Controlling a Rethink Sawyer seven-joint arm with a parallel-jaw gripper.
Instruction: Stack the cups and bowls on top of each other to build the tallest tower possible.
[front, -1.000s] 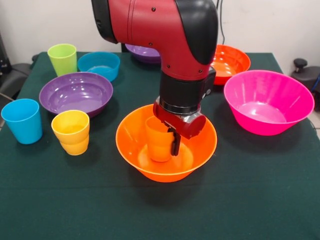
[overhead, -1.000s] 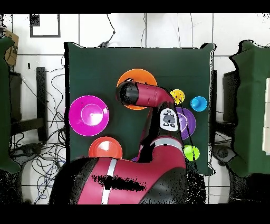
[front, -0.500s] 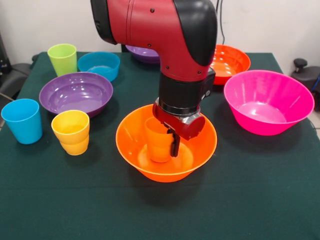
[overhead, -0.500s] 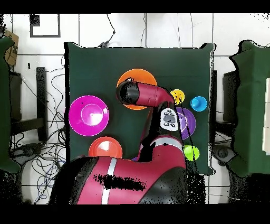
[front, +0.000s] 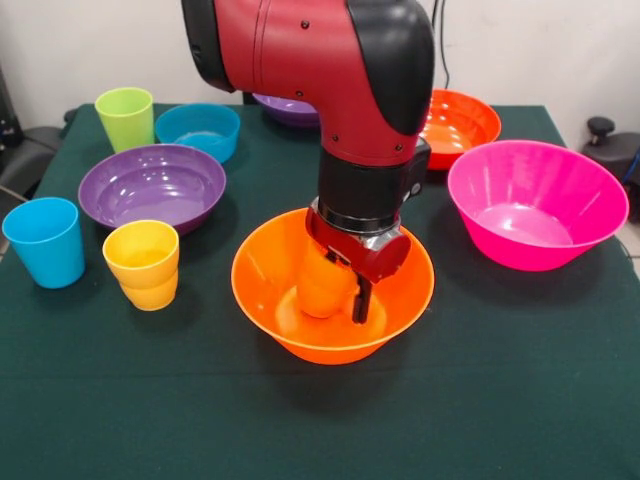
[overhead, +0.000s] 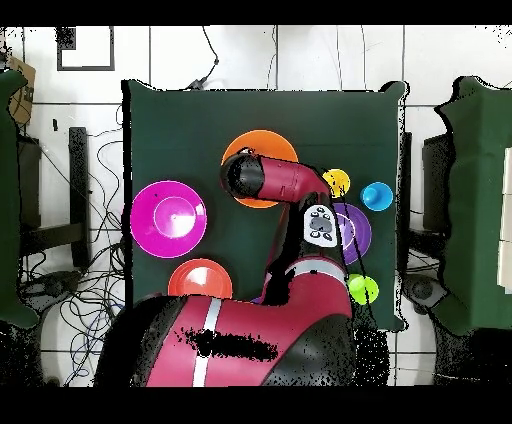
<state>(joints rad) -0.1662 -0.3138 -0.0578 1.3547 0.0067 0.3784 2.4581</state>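
The wide orange bowl (front: 400, 300) (overhead: 255, 148) sits mid-table. Inside it the small orange cup (front: 320, 285) leans over, its rim up under my gripper (front: 350, 298), which is partly open; one dark finger (front: 361, 302) shows to the cup's right. In the overhead view the arm hides the gripper and the cup. A purple bowl (front: 152, 185) (overhead: 357, 232), a yellow cup (front: 143, 264) (overhead: 337, 182) and a blue cup (front: 44, 242) (overhead: 376, 196) stand apart on the left of the front view.
A lime green cup (front: 125, 118) (overhead: 363, 290), a small blue bowl (front: 198, 130) and a second purple bowl (front: 285, 105) stand at the back. A red-orange bowl (front: 458, 125) (overhead: 200, 280) and a wide pink bowl (front: 530, 203) (overhead: 168, 218) are on the right.
The orange cup stood upright in the bowl; now it is tipped. The gripper has stayed in place. Everything else is where it was.
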